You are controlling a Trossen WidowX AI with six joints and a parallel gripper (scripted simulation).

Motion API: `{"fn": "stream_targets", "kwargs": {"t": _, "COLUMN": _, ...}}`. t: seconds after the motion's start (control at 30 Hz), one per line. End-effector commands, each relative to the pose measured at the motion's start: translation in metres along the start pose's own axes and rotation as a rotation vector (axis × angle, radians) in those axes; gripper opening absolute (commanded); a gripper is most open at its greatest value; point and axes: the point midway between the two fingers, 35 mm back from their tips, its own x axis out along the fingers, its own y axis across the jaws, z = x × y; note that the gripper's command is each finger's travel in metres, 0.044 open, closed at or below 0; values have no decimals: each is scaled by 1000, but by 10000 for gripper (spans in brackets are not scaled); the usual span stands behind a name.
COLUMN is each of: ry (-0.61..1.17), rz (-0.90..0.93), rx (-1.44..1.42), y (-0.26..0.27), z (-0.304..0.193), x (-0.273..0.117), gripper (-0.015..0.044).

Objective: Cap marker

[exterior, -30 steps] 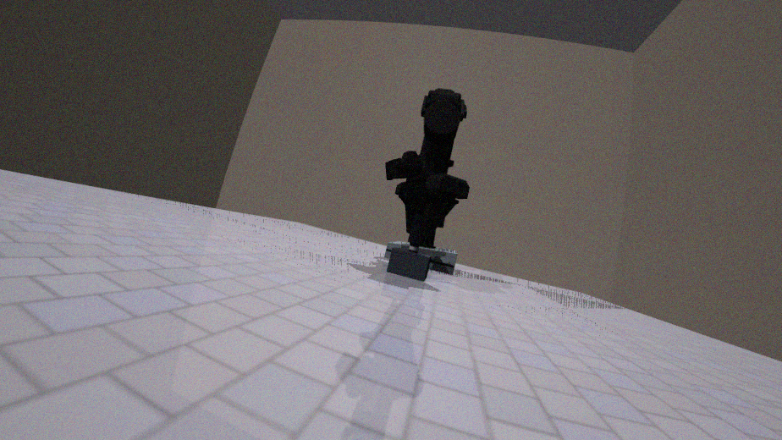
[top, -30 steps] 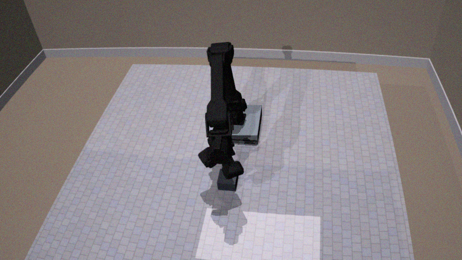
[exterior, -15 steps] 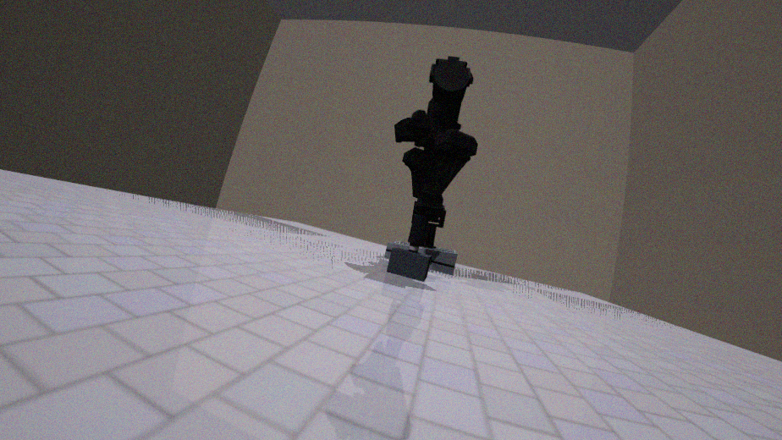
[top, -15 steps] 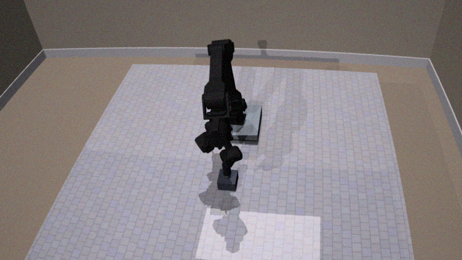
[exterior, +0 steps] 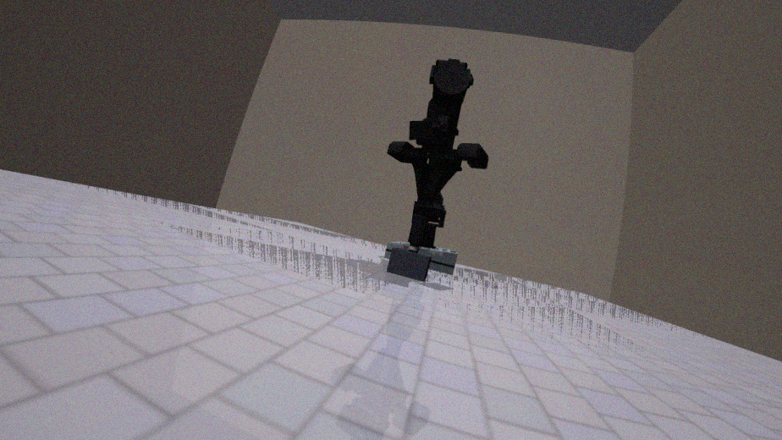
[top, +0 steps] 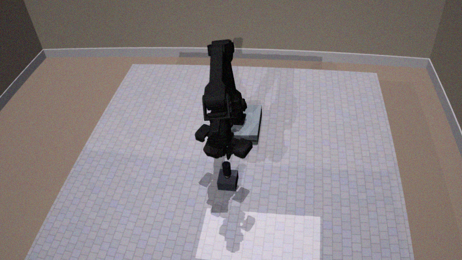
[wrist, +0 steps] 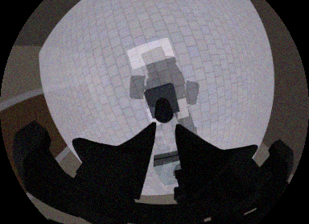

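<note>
The dark holder block [top: 227,182] [exterior: 408,264] [wrist: 153,94] stands on the tiled surface. The black cap [top: 226,168] [exterior: 421,235] [wrist: 163,110] sits upright on the marker above the block. A thin tan ring of the marker [top: 226,176] shows between cap and block; whether the cap is fully seated cannot be told. My gripper [top: 228,157] [wrist: 166,126] is above and behind the cap in the top view, apart from it. Its fingers are drawn close together with a narrow gap and hold nothing, so it is partly open and empty.
A flat grey-green slab [top: 251,124] [exterior: 443,260] lies behind the holder block, by the arm's base. It also shows between the fingers in the wrist view. A bright patch of light and the arm's shadows fall in front of the block.
</note>
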Motion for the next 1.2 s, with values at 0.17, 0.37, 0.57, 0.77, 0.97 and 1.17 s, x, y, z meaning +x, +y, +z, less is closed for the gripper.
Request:
{"fn": "stream_targets", "kwargs": {"t": 0.17, "ry": -2, "rz": -1, "rx": -390, "y": 0, "z": 0, "x": 3, "gripper": 0}}
{"fn": "stream_targets", "kwargs": {"t": 0.37, "ry": -2, "rz": -1, "rx": -390, "y": 0, "z": 0, "x": 3, "gripper": 0}}
{"fn": "stream_targets", "kwargs": {"t": 0.57, "ry": -2, "rz": -1, "rx": -390, "y": 0, "z": 0, "x": 7, "gripper": 0}}
{"fn": "stream_targets", "kwargs": {"t": 0.77, "ry": -2, "rz": -1, "rx": -390, "y": 0, "z": 0, "x": 16, "gripper": 0}}
{"fn": "stream_targets", "kwargs": {"t": 0.97, "ry": -2, "rz": -1, "rx": -390, "y": 0, "z": 0, "x": 24, "gripper": 0}}
{"fn": "stream_targets", "kwargs": {"t": 1.17, "ry": -2, "rz": -1, "rx": -390, "y": 0, "z": 0, "x": 32, "gripper": 0}}
